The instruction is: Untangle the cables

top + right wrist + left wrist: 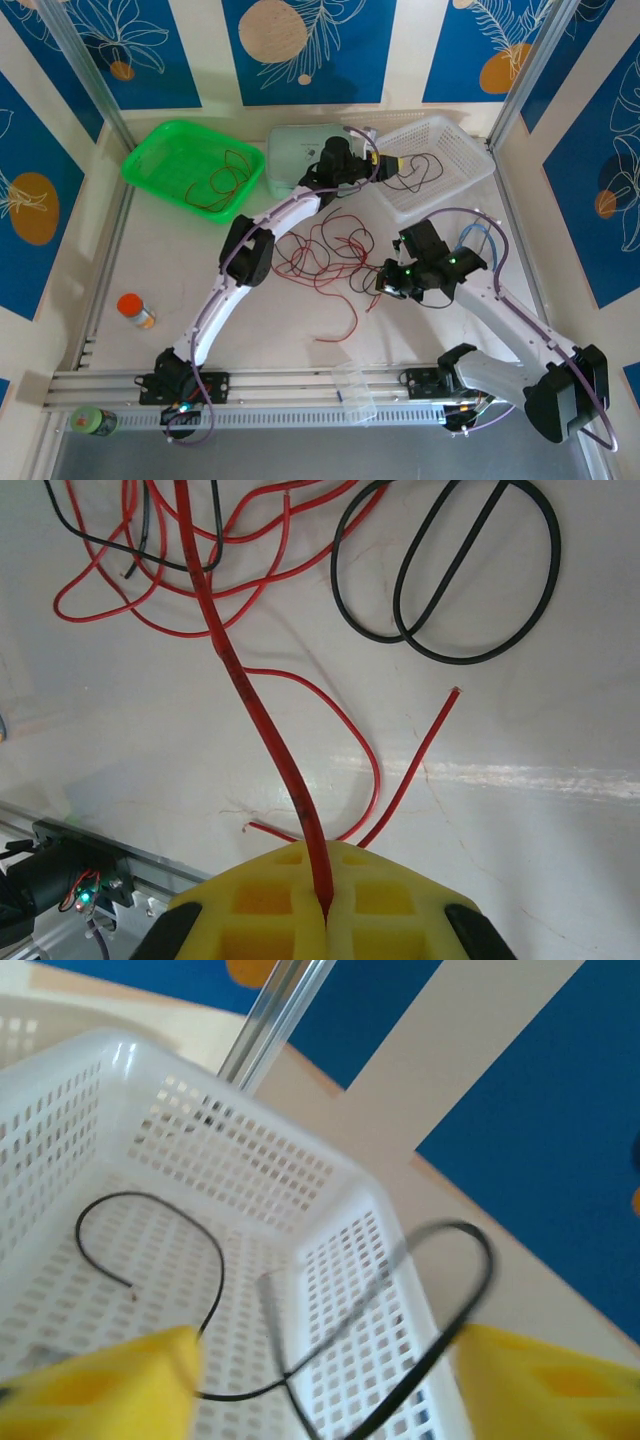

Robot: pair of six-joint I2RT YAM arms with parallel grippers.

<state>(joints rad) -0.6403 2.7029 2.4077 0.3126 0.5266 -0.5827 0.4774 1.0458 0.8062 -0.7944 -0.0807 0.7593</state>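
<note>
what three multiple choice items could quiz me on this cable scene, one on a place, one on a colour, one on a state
1. Where does the thin black wire in the left wrist view lie?
A. beside an orange-capped bottle
B. in the white perforated plastic basket
C. on the metal rail

2. What colour are the thin wires in the green plastic basket?
A. black
B. blue
C. red

3. How do the jaws of the right gripper stand?
A. shut on a thin red wire
B. wide open
C. shut on a black wire

Answers: 1 B, its loop rests on the mesh floor; 2 C, the strands there are red; 3 A, the red strand is pinched where the jaws meet.
</note>
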